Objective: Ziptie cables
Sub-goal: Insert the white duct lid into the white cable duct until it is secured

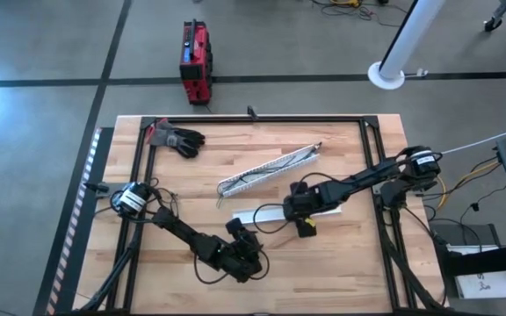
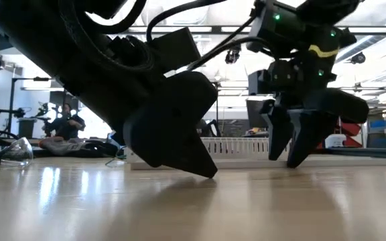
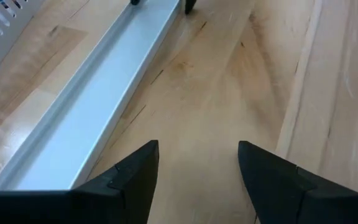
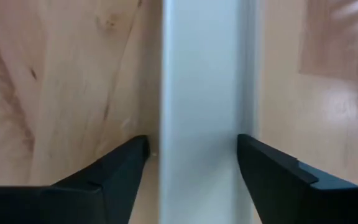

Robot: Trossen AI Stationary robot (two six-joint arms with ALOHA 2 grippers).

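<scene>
My right gripper (image 1: 304, 213) stands open over the flat white lid (image 1: 271, 213), fingers pointing down. In the right wrist view the lid (image 4: 201, 93) runs between the two fingers, one on each long side. My left gripper (image 1: 246, 260) is open, low over bare wood near the table's near edge, with the lid (image 3: 98, 93) a little beyond it and to one side. The white slotted channel (image 1: 266, 168) lies slantwise at mid-table. I can make out cables in these views. My right gripper straddles the lid's two long edges (image 4: 166, 143) from above, fingers across the strip. The lid lies flat on the table. I cannot tell whether the fingertips (image 2: 277, 150) touch it.
A black glove (image 1: 179, 139) lies at the far left corner of the wooden table. A red case (image 1: 196, 60) sits on the floor beyond the far edge. A person sits in the room behind (image 2: 66, 127). A black frame (image 1: 253, 120) borders the table.
</scene>
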